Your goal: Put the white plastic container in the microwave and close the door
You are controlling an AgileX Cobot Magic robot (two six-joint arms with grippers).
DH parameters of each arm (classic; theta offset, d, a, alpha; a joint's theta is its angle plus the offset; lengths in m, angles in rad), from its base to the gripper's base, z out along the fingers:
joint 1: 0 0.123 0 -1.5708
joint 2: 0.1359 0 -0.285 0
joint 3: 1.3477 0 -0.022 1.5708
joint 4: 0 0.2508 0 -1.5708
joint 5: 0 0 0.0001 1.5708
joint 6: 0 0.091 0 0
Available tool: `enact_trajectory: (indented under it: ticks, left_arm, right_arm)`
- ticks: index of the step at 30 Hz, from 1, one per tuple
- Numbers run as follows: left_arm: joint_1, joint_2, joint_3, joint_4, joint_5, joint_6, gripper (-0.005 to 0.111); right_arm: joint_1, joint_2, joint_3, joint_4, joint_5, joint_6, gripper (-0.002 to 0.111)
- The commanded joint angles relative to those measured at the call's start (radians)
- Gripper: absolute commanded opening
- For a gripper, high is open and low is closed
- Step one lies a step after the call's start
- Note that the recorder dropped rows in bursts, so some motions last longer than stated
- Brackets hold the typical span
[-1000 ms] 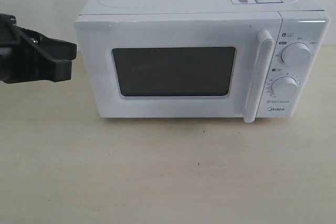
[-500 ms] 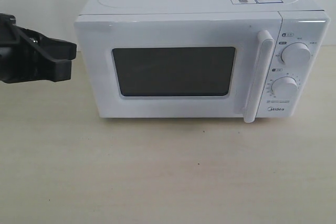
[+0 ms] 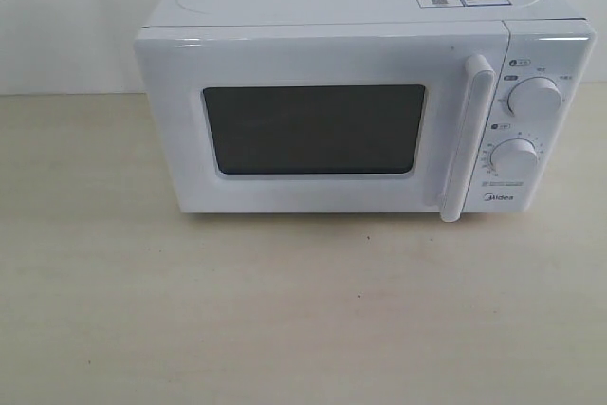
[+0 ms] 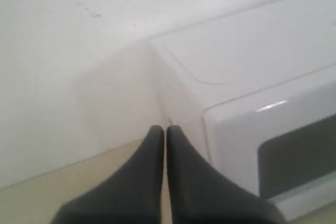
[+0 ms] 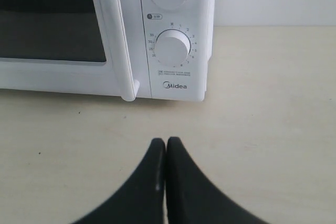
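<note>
On a pale table (image 3: 285, 329) before a white wall, we found the left gripper (image 4: 166, 128), fingers pressed together and empty, facing the microwave (image 3: 285, 45) from its left. Its door (image 3: 313, 130) was shut. The right gripper (image 5: 166, 141), likewise closed and empty, faced the knobs (image 5: 172, 48).
</note>
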Motion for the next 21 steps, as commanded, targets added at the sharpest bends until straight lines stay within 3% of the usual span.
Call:
enact_trajectory:
  ticks: [1,5,9,21]
  left_arm:
    - [0.130,-0.156,0.070,-0.001,0.006,-0.043,0.004]
    - [0.204,-0.319,0.165,0.023,0.091,-0.043,0.004]
    - [0.234,-0.460,0.242,0.025,0.141,-0.067,0.004]
    - [0.237,-0.711,0.417,0.027,0.157,-0.632,0.004]
  right_arm:
    - [-0.002,-0.005,-0.001,0.000,-0.002,-0.004,0.000]
    - [-0.002,-0.005,-0.001,0.000,-0.002,-0.004,0.000]
    - [-0.002,-0.005,-0.001,0.000,-0.002,-0.004,0.000]
    - [-0.002,-0.005,-0.001,0.000,-0.002,-0.004,0.000]
